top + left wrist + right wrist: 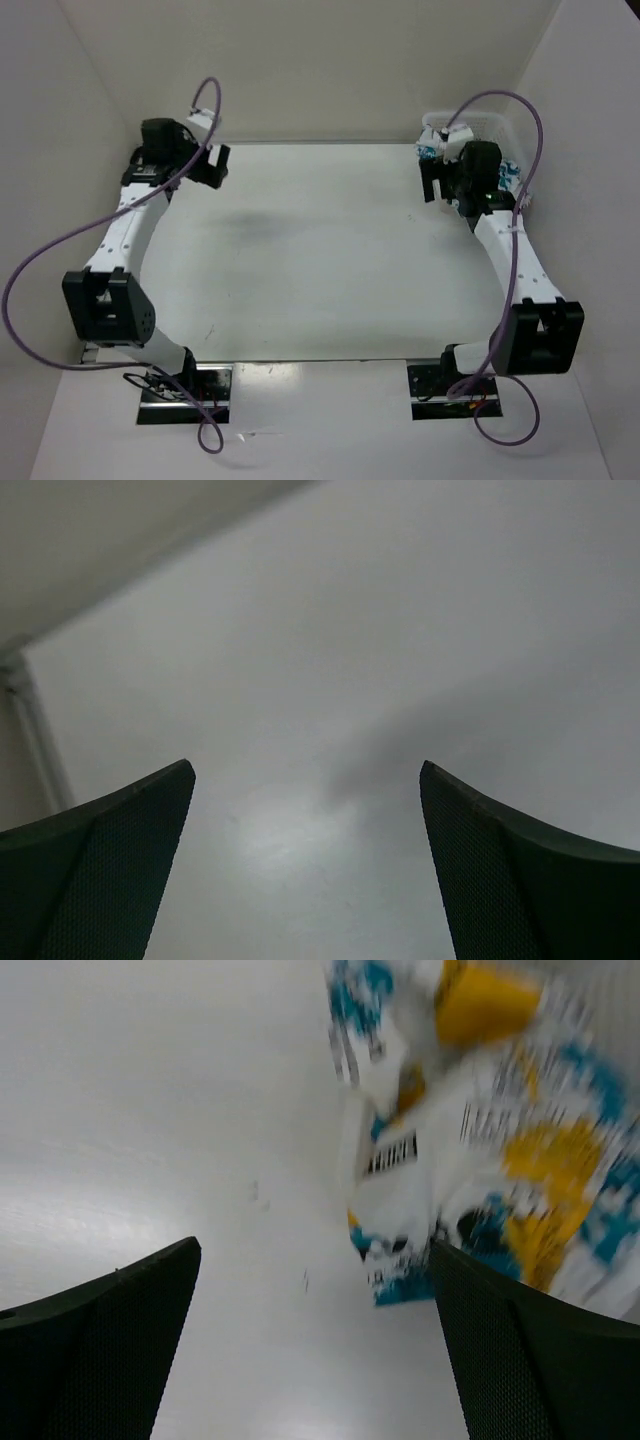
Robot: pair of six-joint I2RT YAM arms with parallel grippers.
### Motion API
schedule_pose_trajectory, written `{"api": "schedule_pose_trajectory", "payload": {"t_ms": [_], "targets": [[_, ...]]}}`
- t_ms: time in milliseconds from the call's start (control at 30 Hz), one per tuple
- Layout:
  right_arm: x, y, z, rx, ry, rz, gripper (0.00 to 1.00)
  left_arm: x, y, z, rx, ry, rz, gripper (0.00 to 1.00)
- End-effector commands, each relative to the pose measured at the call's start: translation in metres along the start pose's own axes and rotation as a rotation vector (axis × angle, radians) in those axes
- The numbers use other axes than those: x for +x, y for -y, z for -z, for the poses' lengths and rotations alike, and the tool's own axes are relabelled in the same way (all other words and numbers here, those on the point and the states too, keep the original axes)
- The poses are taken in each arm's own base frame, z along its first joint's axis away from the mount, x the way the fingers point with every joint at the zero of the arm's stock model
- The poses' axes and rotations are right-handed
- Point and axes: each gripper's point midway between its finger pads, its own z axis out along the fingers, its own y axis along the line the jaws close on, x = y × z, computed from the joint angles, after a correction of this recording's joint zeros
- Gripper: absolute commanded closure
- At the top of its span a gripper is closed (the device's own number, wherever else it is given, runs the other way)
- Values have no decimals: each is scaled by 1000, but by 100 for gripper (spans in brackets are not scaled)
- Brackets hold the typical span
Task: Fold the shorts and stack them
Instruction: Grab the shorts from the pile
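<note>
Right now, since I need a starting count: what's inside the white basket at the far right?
Bunched printed shorts, white with yellow and teal. The right arm covers most of the basket; the count is hidden.

Here's the white table point(320, 260), matte with a soft glare mid-surface. A white mesh basket point(497, 127) sits in its far right corner. The printed shorts point(480, 1150) spill from the basket's inner side (too blurred to tell whether the cloth touches the tabletop).
</note>
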Motion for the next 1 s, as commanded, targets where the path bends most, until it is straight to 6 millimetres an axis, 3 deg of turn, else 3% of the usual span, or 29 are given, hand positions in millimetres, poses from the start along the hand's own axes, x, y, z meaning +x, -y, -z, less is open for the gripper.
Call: {"api": "schedule_pose_trajectory", "payload": {"t_ms": [0,33,67,100,300,367,500,533,633,700,833,933,967], "targets": [[71,16,1,92,-209,-404,0,62,46,-8,96,-284,113,0],[65,29,1,136,-160,-487,0,63,46,-12,82,-292,102,0],[56,56,-1,199,-87,-534,0,60,51,-17,90,-286,106,0],[53,64,0,210,-65,-568,0,55,53,-20,84,-282,118,0],[87,83,-17,300,-120,-784,6,64,54,-44,112,-312,139,0],[95,76,-27,269,-125,-799,6,66,54,-49,116,-320,131,0],[90,68,-48,191,-74,-837,6,74,53,-62,122,-342,136,0],[104,68,-52,223,-105,-856,6,69,51,-62,121,-330,124,0],[122,66,-61,242,-131,-883,6,69,49,-64,113,-331,113,0],[113,64,-66,211,-95,-901,6,69,49,-64,113,-331,113,0],[122,60,-75,212,-108,-962,8,70,45,-64,98,-336,99,0],[132,62,-77,244,-131,-975,27,70,45,-64,98,-336,99,0],[130,65,-77,254,-118,-972,39,74,47,-64,100,-345,101,0]]}}
